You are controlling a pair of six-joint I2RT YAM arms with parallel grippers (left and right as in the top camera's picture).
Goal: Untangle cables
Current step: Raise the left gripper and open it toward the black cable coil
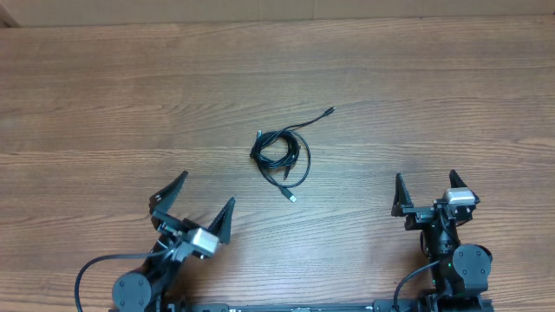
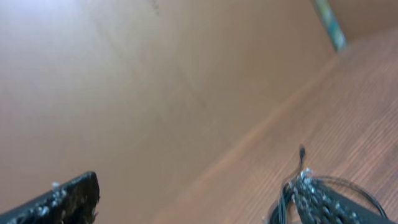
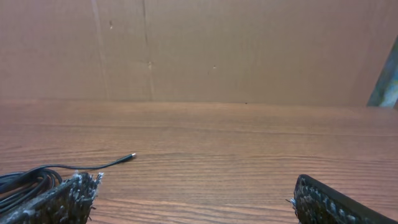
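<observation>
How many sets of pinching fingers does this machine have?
2. The left fingers are at the near-left of the table, the right fingers at its near-right, both spread open, with the tangled cables lying between and beyond them. None appears hidden.

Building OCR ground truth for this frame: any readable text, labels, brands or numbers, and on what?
No readable text in any view.
cables: no markings visible; plugs too small to tell.
table, cardboard backdrop: no print.
left pincer, right pincer: no labels visible.
green strip at the backdrop's edge: too blurred to read.
</observation>
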